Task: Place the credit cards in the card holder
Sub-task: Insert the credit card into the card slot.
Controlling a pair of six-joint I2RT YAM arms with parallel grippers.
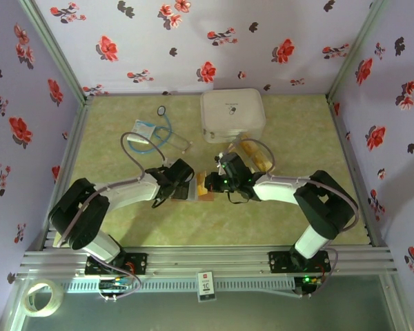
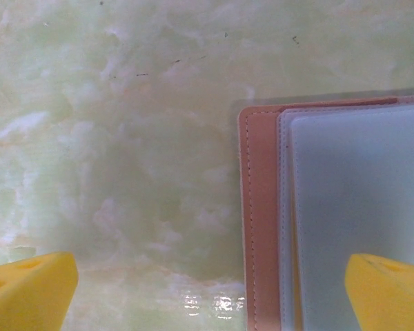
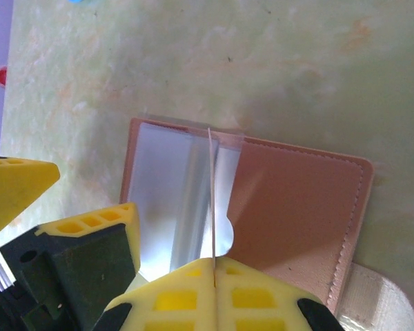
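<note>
- Reddish-brown leathery card holder (image 1: 205, 187) is lying opened flat on the green marbled table (image 1: 193, 231), pretty much dead centre, sitting right between the two arms' claws.
- Right claw (image 3: 214, 295) is reaching in from the right and pinching closed on a credit card (image 3: 211, 200). In the right wrist view the card is showing edge-on as a thin pale line, standing over the holder's clear pockets with its far tip up at the pockets' far edge.
- Left claw (image 2: 210, 289) is hanging wide open and gripping nothing, just left of the holder. One yellow finger (image 2: 390, 289) is hovering over the greyish pocket side and the other is over bare table. Can't tell if either is actually touching.
- Spare credit cards (image 1: 257, 156), golden-yellow, are lying just far-right of the holder, right by the near side of the big white case (image 1: 232, 114).
- White-blue packet (image 1: 146, 131) and a teal cord (image 1: 169, 131) are sitting far-left, well apart from the holder.
</note>
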